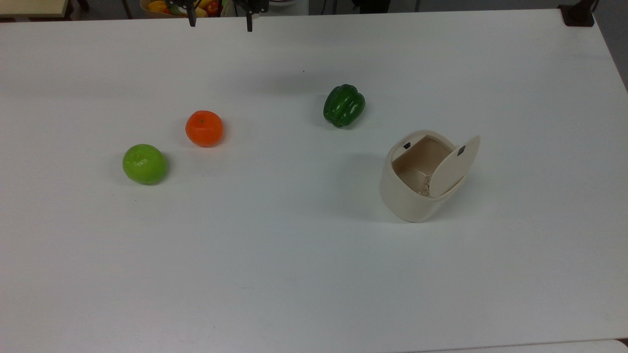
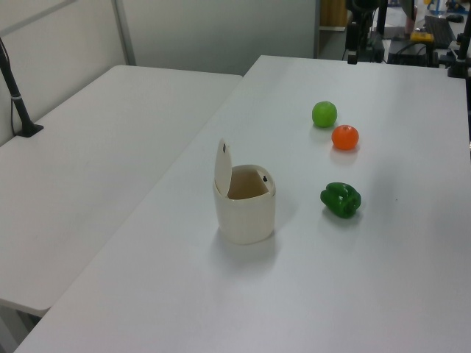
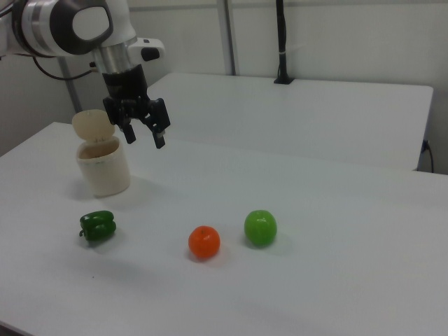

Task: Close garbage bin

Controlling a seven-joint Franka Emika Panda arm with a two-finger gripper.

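The cream garbage bin [image 1: 409,198] stands on the white table [image 1: 304,274] at the top view's right, its flat lid [image 1: 454,166] swung up on its hinge so the inside shows. I also see the bin [image 2: 245,213] with its lid [image 2: 222,168] upright in the left view, and the bin [image 3: 103,171] at the right view's left. My gripper [image 1: 221,23] hangs open at the far edge of the table in the top view, well away from the bin. In the right view the gripper [image 3: 145,138] hovers above the table just right of the bin, holding nothing.
A green pepper [image 1: 344,105] lies up and left of the bin in the top view. Further left sit an orange [image 1: 204,128] and a green apple [image 1: 144,163]. A basket of fruit [image 1: 156,6] stands beyond the far edge. A second table [image 2: 96,154] adjoins.
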